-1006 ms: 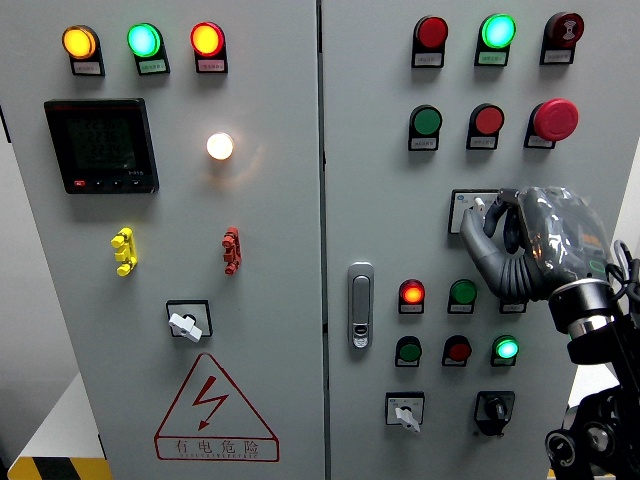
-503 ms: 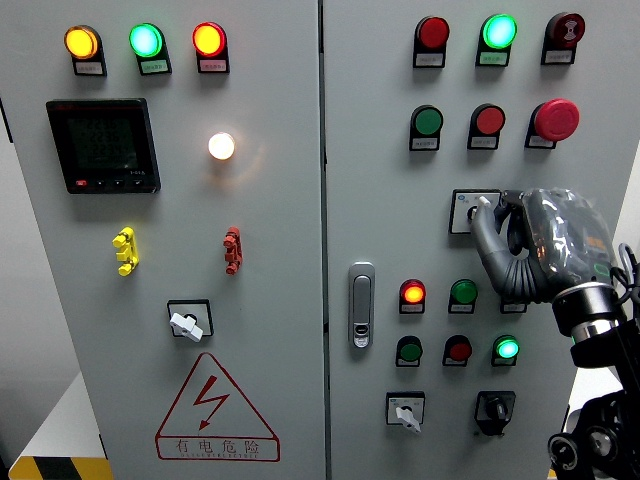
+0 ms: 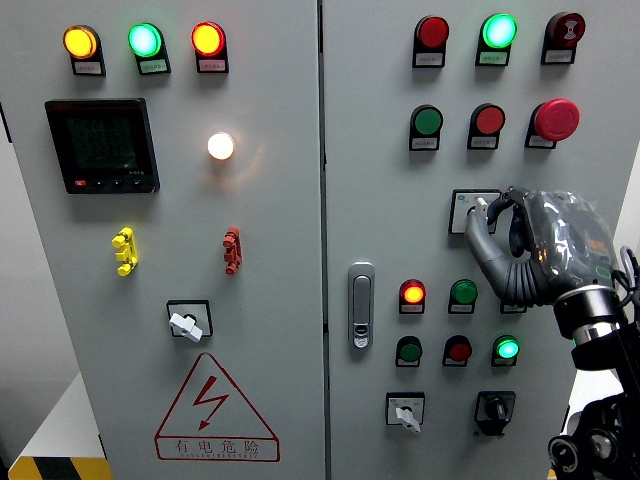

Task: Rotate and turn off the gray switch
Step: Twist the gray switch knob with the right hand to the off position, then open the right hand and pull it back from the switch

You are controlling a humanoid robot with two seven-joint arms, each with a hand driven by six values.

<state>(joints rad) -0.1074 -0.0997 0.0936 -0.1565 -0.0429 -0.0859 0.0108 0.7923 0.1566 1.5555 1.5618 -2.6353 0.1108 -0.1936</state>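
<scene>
One risk: the right hand, fingers curled around the gray switch on the right cabinet door, may slip off its small knob while turning.

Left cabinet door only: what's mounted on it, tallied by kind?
Round lamps: 4
Digital meter: 1
Coloured clips: 2
Rotary switch: 1
Warning triangle: 1
Total: 9
</scene>
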